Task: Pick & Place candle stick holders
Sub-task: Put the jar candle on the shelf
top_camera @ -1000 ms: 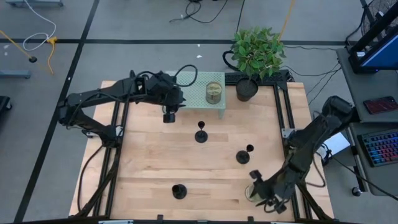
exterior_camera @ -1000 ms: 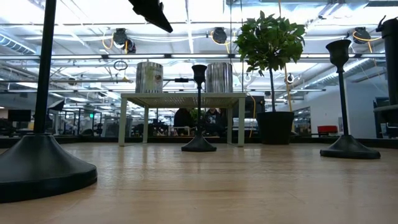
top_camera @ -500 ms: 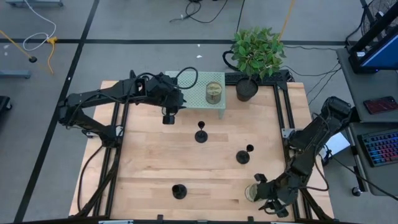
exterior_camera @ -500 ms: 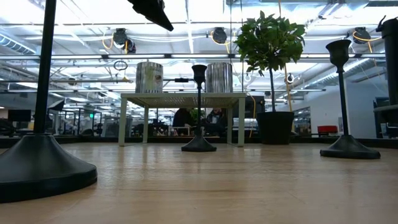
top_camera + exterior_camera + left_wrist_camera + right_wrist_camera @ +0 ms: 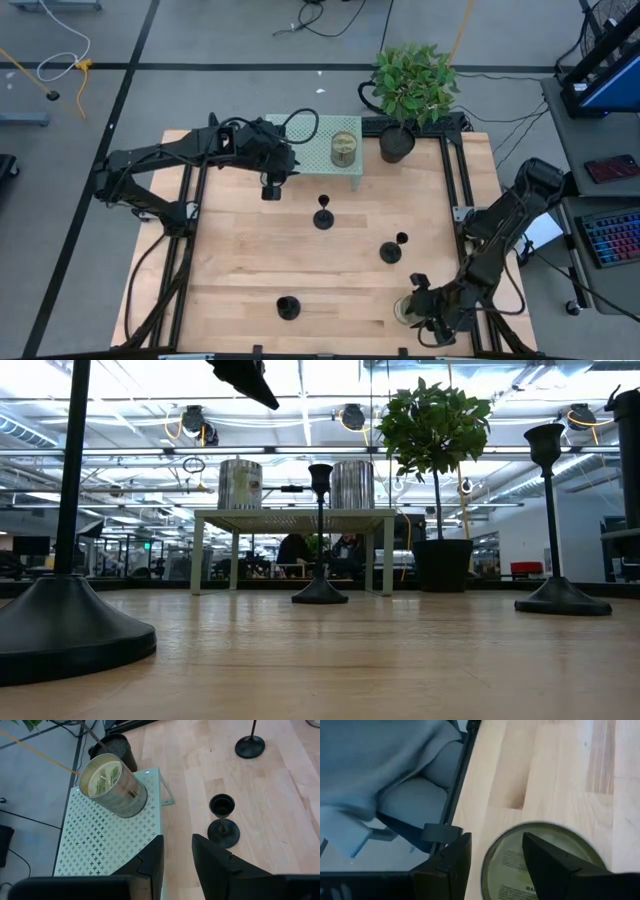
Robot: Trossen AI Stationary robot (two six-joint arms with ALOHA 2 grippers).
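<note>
Three black candle stick holders stand upright on their round bases on the wooden table: one in the middle point(image 5: 323, 215), one to its right point(image 5: 392, 250), one near the front edge point(image 5: 288, 307). My left gripper point(image 5: 270, 187) hangs open and empty beside the pale green stand point(image 5: 320, 150); its wrist view shows the middle holder point(image 5: 222, 820) ahead of the fingers. My right gripper point(image 5: 420, 315) is open at the near right corner, over a closed tin point(image 5: 540, 865). My right gripper points down at the tin. One finger point(image 5: 447, 865) stands outside the tin's rim point(image 5: 490, 852) and the other point(image 5: 547, 862) over its closed, printed end. I cannot tell whether either finger touches it.
A metal can point(image 5: 344, 148) stands on the green stand; the low view shows a second can point(image 5: 240, 484) there. A black plant pot point(image 5: 397, 143) with a leafy plant stands at the far right. The black table frame point(image 5: 462, 770) runs beside the tin.
My right gripper has gone a little toward the table's near edge, over the tin. The three holders have stayed where they were.
</note>
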